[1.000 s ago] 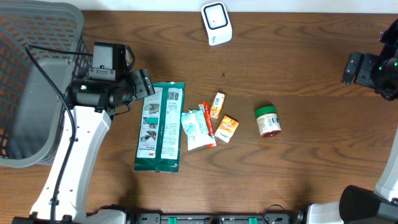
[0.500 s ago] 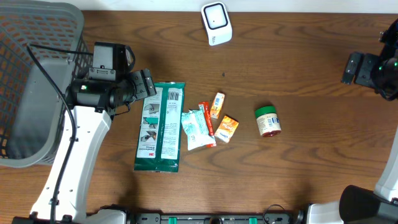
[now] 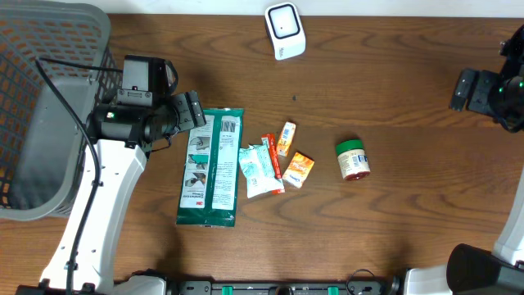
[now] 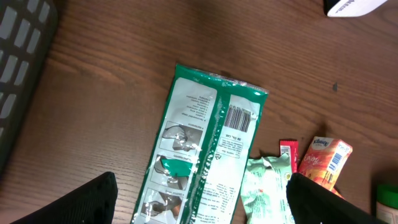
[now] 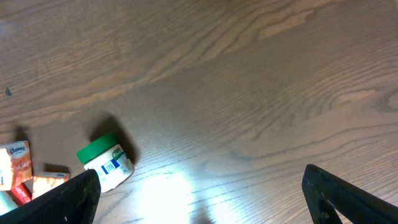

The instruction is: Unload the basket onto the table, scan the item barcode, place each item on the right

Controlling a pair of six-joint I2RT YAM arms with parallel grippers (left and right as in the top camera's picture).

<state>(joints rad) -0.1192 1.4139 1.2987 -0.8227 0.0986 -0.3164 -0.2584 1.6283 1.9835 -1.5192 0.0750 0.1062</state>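
Observation:
A long green and white packet [image 3: 211, 167] lies flat left of centre, its barcode [image 4: 239, 118] facing up near the far end. My left gripper [image 3: 194, 109] hovers open well above that end. In the left wrist view the packet [image 4: 205, 155] sits between the dark fingers [image 4: 81, 202], apart from them. The white scanner [image 3: 284, 30] stands at the table's back edge. My right gripper [image 3: 463, 90] is open at the far right, holding nothing; its wrist view shows bare wood between the fingertips [image 5: 348, 193].
A pale tissue pack [image 3: 255, 170], a red stick pack [image 3: 273, 157] and two small orange boxes [image 3: 286, 138] [image 3: 299, 169] lie right of the packet. A green-lidded jar [image 3: 353, 160] lies further right. A grey mesh basket [image 3: 33, 106] fills the left edge.
My left gripper's jaws have spread a little wider over the packet's far end. The items and the right arm have not moved.

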